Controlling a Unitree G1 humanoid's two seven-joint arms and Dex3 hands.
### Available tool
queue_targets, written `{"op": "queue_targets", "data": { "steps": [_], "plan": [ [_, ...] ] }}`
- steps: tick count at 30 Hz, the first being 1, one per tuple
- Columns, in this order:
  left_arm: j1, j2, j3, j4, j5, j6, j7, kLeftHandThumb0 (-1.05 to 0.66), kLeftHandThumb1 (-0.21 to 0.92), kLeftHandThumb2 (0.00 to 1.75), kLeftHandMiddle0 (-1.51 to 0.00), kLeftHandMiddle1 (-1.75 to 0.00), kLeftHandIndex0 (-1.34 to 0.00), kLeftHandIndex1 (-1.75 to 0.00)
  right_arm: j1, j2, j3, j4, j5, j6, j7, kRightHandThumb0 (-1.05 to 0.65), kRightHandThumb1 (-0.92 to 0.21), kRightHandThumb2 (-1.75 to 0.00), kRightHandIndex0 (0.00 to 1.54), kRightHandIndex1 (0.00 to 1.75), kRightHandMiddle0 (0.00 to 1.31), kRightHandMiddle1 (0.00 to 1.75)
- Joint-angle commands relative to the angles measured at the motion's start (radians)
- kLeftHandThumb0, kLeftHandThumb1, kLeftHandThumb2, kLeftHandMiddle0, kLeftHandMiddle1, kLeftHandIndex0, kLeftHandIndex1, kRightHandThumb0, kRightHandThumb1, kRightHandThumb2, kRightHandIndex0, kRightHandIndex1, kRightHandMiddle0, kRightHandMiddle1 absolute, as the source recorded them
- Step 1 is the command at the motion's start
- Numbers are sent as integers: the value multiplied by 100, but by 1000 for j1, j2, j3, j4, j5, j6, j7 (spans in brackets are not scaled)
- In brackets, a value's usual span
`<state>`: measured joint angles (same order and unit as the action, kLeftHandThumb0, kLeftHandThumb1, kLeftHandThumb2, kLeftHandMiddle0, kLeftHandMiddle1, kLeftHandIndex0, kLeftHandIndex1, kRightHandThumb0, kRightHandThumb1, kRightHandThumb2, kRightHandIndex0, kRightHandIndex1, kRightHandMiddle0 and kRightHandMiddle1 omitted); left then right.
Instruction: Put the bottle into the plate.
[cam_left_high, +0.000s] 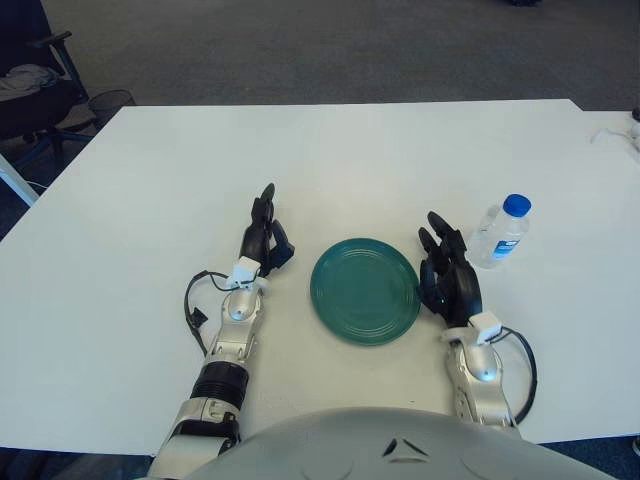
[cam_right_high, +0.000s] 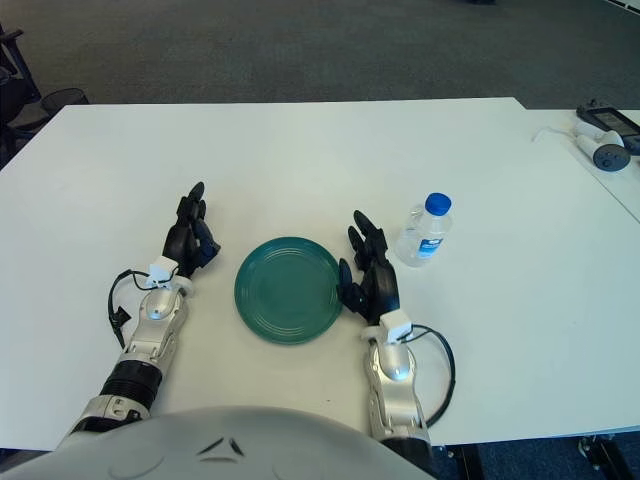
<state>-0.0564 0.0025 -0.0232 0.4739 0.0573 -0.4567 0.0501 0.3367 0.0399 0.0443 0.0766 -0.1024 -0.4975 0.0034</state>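
The small clear plastic bottle with a blue cap (cam_left_high: 499, 233) stands upright on the white desk (cam_left_high: 330, 150), untouched, to the right of the round dark-green plate (cam_left_high: 365, 290) and a little farther from the robot than it. The plate lies flat near the desk's front edge and holds nothing.

The right hand (cam_left_high: 448, 280) shows just beside the plate's right rim, between plate and bottle, its black fingers spread and holding nothing. The bottle is near its fingertips but apart from them. The left hand (cam_left_high: 263, 238) shows to the left of the plate, fingers extended and relaxed, also holding nothing.

Judging by this layout, the task stands at its very start: the reach for the bottle is the step in hand, and no grasp is made yet. The next move seems to call for the right hand to travel forward and to the right, wrap its fingers around the bottle's body below the cap, lift it clear of the desk, and carry it left over the plate before setting it down.
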Motion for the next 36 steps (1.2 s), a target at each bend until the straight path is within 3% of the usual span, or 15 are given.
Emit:
{"op": "queue_targets", "data": {
  "steps": [1,10,19,26,36],
  "plan": [
    [47,3,-4,63,8,29,-8,-86,92,114,-16,-5,0,-40,74,-33,4,40,-60,-31,-23,-98,-92,-27,1,0,0,3],
    [21,-3,-2,106,4,9,-11,-87,92,115,-16,-4,0,-39,55,-48,3,64,17,-137,4,-103,-92,-38,1,0,0,0],
    [-10,-22,14,165,-29,4,-27,-86,92,113,-17,-4,0,-42,-3,-76,-27,128,23,-254,-3,-102,-92,-55,4,2,3,3],
    [-31,-29,23,209,-33,-18,-28,-86,92,111,-16,-4,0,-41,15,-96,-33,39,36,-216,14,-103,-92,-59,5,2,0,11],
    [-53,-29,30,255,-40,-42,-39,-85,92,109,-17,-4,0,-44,160,-133,-63,-274,84,-103,44,-99,-92,-64,9,3,0,30]
  ]
}}
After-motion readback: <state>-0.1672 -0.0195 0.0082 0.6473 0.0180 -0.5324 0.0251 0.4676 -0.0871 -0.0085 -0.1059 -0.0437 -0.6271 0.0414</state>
